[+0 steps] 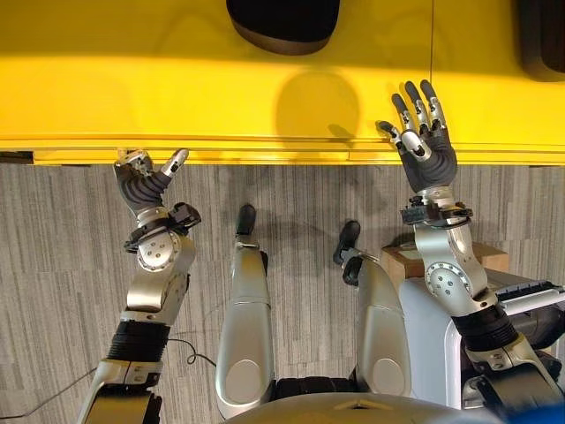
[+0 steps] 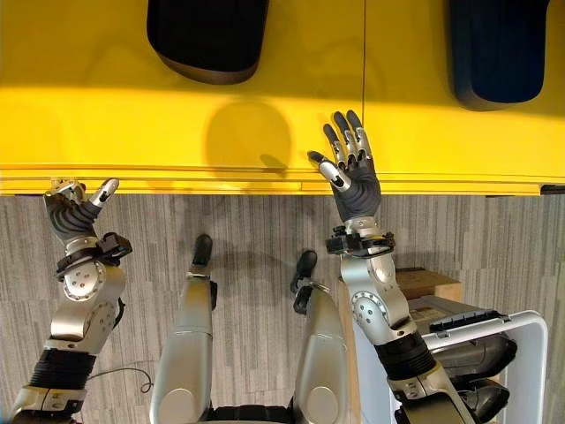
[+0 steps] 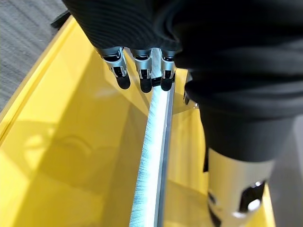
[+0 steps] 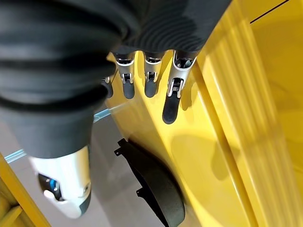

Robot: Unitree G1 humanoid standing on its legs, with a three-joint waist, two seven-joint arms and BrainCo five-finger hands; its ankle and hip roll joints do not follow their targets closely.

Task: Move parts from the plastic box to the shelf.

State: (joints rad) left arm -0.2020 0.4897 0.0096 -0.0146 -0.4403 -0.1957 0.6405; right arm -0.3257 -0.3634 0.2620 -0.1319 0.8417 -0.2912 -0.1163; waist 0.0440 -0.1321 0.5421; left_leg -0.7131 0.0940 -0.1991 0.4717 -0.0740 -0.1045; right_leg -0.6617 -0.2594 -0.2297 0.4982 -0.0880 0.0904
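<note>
Shelf (image 1: 221, 97): yellow, broad, glossy; front edge runs across my view.
Parts: two dark moulded pieces, one (image 1: 282, 22) near the shelf's back edge at centre, another (image 2: 494, 53) toward its right end. I judge them rigid, light plastic, smooth; take each by its long rim.
Box (image 2: 521, 353): white-framed, low at my right, dark parts inside.
Right hand (image 1: 424, 141): fingers spread straight over the shelf's front edge, empty.
Left hand (image 1: 141, 181): at the front edge, fingers spread, nothing held.

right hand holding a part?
No. The right hand is empty, fingers straight, over the yellow shelf.
</note>
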